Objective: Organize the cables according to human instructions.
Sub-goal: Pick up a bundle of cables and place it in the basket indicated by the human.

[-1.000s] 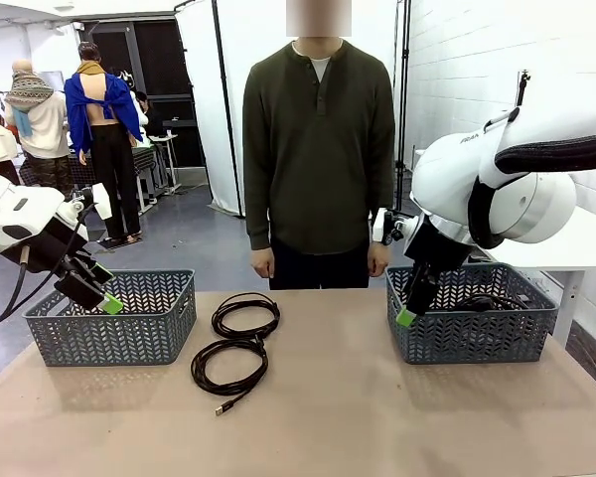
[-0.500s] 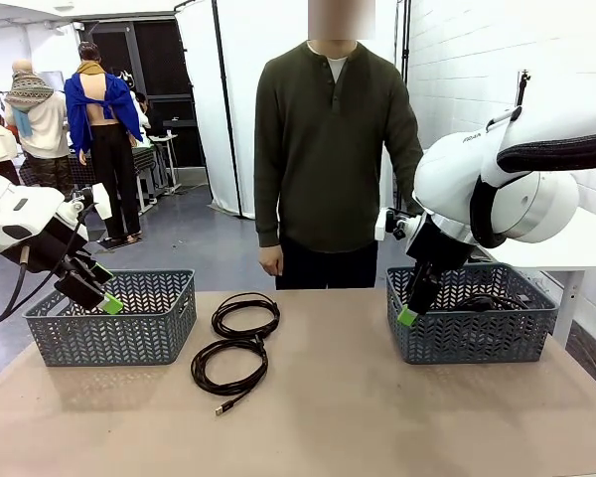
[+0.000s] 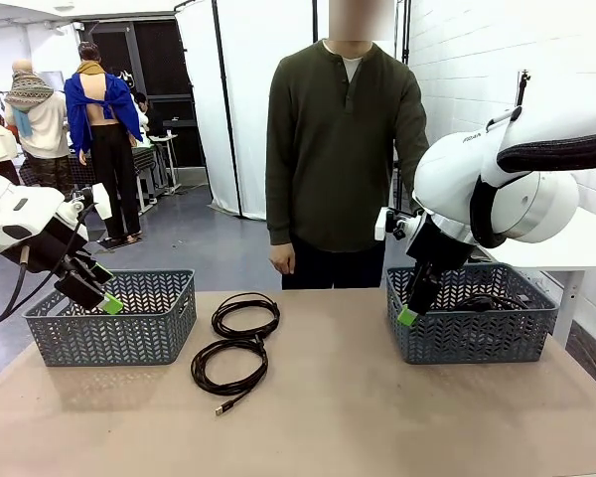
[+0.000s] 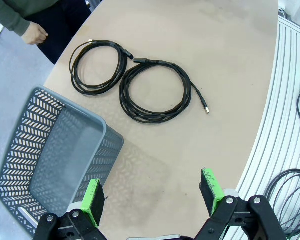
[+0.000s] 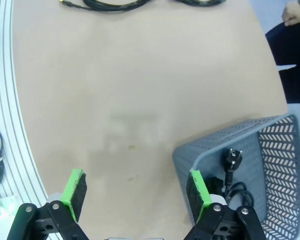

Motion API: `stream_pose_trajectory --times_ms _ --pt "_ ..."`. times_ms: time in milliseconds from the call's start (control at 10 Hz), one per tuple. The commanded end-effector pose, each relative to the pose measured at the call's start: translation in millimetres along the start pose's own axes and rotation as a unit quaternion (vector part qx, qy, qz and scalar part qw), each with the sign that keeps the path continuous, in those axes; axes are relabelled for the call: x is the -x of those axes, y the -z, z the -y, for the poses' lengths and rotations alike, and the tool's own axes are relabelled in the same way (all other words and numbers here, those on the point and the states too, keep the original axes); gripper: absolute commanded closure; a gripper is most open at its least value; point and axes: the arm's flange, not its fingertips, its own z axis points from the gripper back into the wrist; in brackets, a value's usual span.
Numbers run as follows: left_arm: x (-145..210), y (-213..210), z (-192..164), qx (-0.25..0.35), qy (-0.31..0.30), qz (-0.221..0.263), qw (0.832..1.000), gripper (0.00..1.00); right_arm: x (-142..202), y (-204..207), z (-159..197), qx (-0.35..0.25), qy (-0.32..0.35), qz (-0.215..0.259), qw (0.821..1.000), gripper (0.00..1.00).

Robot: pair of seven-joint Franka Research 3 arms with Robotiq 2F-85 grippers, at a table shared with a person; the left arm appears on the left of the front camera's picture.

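right basket (image 3: 477, 335): black cable (image 5: 232, 160) inside | table (image 3: 377, 417): two coiled cables (image 3: 248, 341)

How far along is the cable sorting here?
Done: some cable lies in the right basket. In hand: nothing; left gripper and right gripper are open. Remaining: the near coil and far coil on the table; left basket is empty.
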Motion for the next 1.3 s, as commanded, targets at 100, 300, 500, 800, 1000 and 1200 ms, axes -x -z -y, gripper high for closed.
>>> stream_pose_trajectory --times_ms 100,300,500,800,1000,1200 --pt "1.6 0.0 -2.1 0.008 0.002 0.007 1.000 0.00 -0.4 -1.8 1.9 0.004 0.000 -0.001 1.000 0.00" --pt "1.6 0.0 -2.1 0.008 0.002 0.007 1.000 0.00 -0.4 -1.8 1.9 0.004 0.000 -0.001 1.000 0.00" --pt "1.6 0.0 -2.1 0.008 0.002 0.007 1.000 0.00 -0.4 -1.8 1.9 0.004 0.000 -0.001 1.000 0.00" --pt "1.6 0.0 -2.1 0.008 0.002 0.007 1.000 0.00 -0.4 -1.8 1.9 0.004 0.000 -0.001 1.000 0.00" --pt "1.6 0.0 -2.1 0.008 0.002 0.007 1.000 0.00 -0.4 -1.8 1.9 0.004 0.000 -0.001 1.000 0.00" --pt "1.6 0.0 -2.1 0.008 0.002 0.007 1.000 0.00 0.0 0.0 0.0 0.000 0.000 0.000 1.000 0.00"
